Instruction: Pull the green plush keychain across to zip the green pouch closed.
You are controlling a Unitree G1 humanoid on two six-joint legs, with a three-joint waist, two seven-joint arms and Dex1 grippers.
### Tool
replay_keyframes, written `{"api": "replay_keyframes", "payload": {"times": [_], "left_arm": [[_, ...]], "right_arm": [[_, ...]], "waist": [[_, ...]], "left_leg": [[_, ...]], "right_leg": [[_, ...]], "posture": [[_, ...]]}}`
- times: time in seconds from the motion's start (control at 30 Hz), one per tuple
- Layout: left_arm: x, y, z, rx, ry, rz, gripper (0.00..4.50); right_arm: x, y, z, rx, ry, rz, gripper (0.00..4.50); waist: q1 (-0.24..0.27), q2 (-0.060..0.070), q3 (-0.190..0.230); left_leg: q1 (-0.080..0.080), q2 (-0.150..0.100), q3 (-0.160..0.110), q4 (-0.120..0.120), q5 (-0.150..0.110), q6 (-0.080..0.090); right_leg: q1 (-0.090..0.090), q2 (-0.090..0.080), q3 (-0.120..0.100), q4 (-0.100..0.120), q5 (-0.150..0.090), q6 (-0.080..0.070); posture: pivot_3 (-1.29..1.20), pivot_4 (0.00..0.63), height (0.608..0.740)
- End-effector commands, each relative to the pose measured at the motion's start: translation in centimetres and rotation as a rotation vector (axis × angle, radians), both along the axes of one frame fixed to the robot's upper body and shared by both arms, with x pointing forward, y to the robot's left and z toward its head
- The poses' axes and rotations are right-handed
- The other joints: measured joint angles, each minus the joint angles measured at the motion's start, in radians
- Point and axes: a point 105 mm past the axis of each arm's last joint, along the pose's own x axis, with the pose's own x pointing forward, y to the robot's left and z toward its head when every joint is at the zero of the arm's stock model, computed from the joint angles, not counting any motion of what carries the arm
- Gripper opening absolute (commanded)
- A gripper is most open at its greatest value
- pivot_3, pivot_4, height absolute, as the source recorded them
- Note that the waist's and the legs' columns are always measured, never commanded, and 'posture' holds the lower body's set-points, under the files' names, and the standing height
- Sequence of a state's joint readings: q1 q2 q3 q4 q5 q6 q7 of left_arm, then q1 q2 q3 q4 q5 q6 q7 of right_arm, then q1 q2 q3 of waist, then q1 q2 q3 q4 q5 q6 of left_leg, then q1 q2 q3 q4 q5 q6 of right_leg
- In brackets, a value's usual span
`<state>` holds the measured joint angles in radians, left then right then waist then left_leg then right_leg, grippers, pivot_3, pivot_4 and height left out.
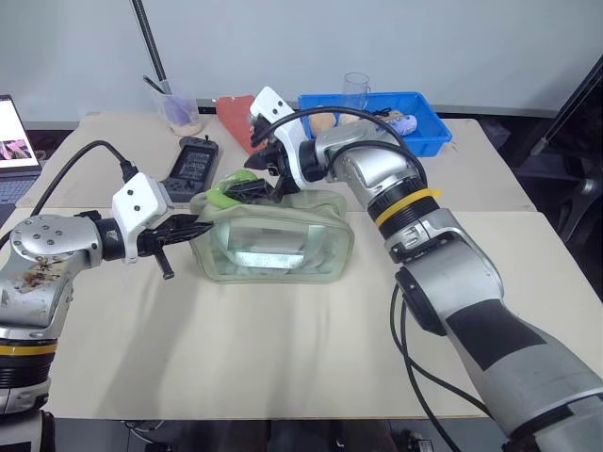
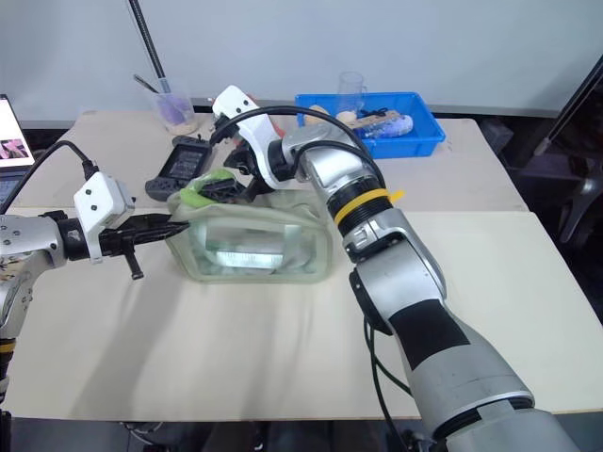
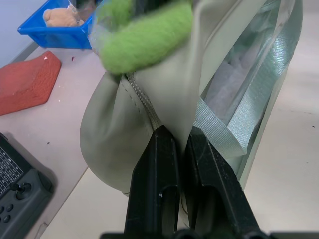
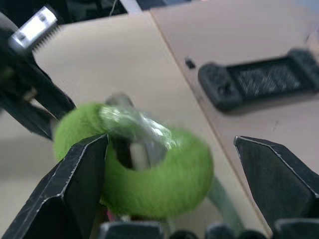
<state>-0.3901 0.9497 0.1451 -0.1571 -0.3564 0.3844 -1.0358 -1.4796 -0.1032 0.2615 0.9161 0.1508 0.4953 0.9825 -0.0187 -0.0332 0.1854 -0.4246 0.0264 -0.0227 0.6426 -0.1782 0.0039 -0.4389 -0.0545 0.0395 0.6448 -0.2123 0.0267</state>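
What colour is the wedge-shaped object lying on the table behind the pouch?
Red-orange wedge, clearest in the left wrist view.

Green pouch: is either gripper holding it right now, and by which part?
The left gripper is shut on the green pouch, pinching the fabric at its end by the zipper. The right gripper is open around the green plush keychain, holding nothing.

Lime-green plush keychain; pale sage pouch; blue tray; red wedge.
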Motion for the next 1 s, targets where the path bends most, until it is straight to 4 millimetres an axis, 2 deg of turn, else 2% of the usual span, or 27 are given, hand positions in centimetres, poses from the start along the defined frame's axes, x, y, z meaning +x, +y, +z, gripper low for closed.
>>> {"api": "replay_keyframes", "payload": {"times": [0.03, 0.13, 0.17, 0.27, 0.43, 0.57, 0.6, 0.8, 0.9, 1.0], "left_arm": [[-0.5, -0.3, -0.2, 0.013, 0.01, -0.013, 0.0], [-0.5, -0.3, -0.2, 0.013, 0.009, -0.01, 0.0], [-0.5, -0.3, -0.2, 0.013, 0.01, -0.009, 0.0], [-0.5, -0.2, -0.1, 0.015, 0.008, -0.008, 0.0], [-0.3, -0.2, -0.1, 0.019, 0.007, -0.009, 0.0], [-0.3, -0.3, -0.2, 0.019, 0.01, -0.013, 0.0], [-0.3, -0.3, -0.2, 0.018, 0.012, -0.013, 0.0], [-0.3, -0.1, -0.4, 0.012, 0.024, 0.0, 0.0], [-0.3, 0.1, -0.6, 0.008, 0.027, 0.015, 0.0], [-0.2, 0.3, -0.5, 0.002, 0.022, 0.03, 0.0]], "right_arm": [[-0.1, 0.2, 0.8, -0.018, -0.05, 0.019, 4.46], [-0.8, 0.6, 1.0, -0.006, -0.03, 0.066, 4.46], [-1.1, 0.7, 1.2, 0.002, -0.026, 0.083, 4.22], [-1.5, 0.7, 1.4, 0.008, -0.024, 0.114, 3.32], [-1.6, 0.3, 1.7, 0.018, -0.028, 0.125, 1.57], [-1.9, -0.3, 2.7, 0.047, -0.034, 0.127, 0.22], [-2.0, -0.6, 3.2, 0.062, -0.036, 0.126, 0.01], [-2.9, -3.3, 6.5, 0.152, -0.059, 0.078, 0.01], [-3.1, -6.2, 7.5, 0.185, -0.095, -0.007, 0.01], [-2.6, -9.6, 7.5, 0.19, -0.128, -0.139, 0.01]], "waist": [[-0.001, 0.0, 0.0], [-0.002, 0.0, 0.0], [-0.002, 0.0, 0.0], [-0.003, 0.0, 0.0], [-0.002, 0.0, 0.0], [-0.002, 0.0, 0.0], [-0.001, 0.0, 0.0], [0.002, 0.0, 0.0], [0.003, 0.0, 0.0], [0.007, 0.0, 0.0]], "left_leg": [[0.0, 0.0, 0.0, 0.0, 0.0, 0.0], [0.001, 0.0, 0.0, 0.0, 0.0, 0.0], [0.001, 0.001, 0.0, 0.0, 0.0, 0.0], [0.001, 0.001, 0.0, 0.0, 0.0, 0.0], [0.001, 0.001, 0.0, 0.0, 0.0, 0.0], [0.0, 0.001, 0.0, 0.0, 0.0, 0.0], [0.0, 0.001, 0.0, 0.0, 0.0, 0.0], [0.0, 0.001, 0.0, 0.0, 0.0, 0.0], [0.0, 0.001, 0.0, 0.0, 0.0, 0.0], [0.0, 0.001, 0.0, 0.0, 0.0, 0.0]], "right_leg": [[0.0, 0.0, 0.0, 0.0, 0.0, 0.0], [0.0, 0.001, 0.0, 0.001, 0.0, 0.0], [0.0, 0.001, 0.0, 0.001, 0.0, 0.0], [0.0, 0.001, 0.0, 0.001, 0.0, 0.0], [0.0, 0.001, 0.0, 0.001, 0.0, 0.0], [0.0, 0.001, 0.0, 0.001, 0.0, 0.0], [0.0, 0.001, 0.0, 0.001, 0.0, 0.0], [0.0, 0.001, 0.0, 0.0, 0.0, 0.0], [0.0, 0.001, 0.0, 0.001, 0.0, 0.0], [0.0, 0.001, 0.0, 0.0, 0.0, 0.0]], "posture": [[0.0, 0.15, 0.74], [0.0, 0.15, 0.74], [0.0, 0.15, 0.74], [0.0, 0.15, 0.74], [0.0, 0.15, 0.74], [0.0, 0.15, 0.74], [0.0, 0.15, 0.74], [0.0, 0.15, 0.74], [0.0, 0.15, 0.74], [0.0, 0.15, 0.74]]}}
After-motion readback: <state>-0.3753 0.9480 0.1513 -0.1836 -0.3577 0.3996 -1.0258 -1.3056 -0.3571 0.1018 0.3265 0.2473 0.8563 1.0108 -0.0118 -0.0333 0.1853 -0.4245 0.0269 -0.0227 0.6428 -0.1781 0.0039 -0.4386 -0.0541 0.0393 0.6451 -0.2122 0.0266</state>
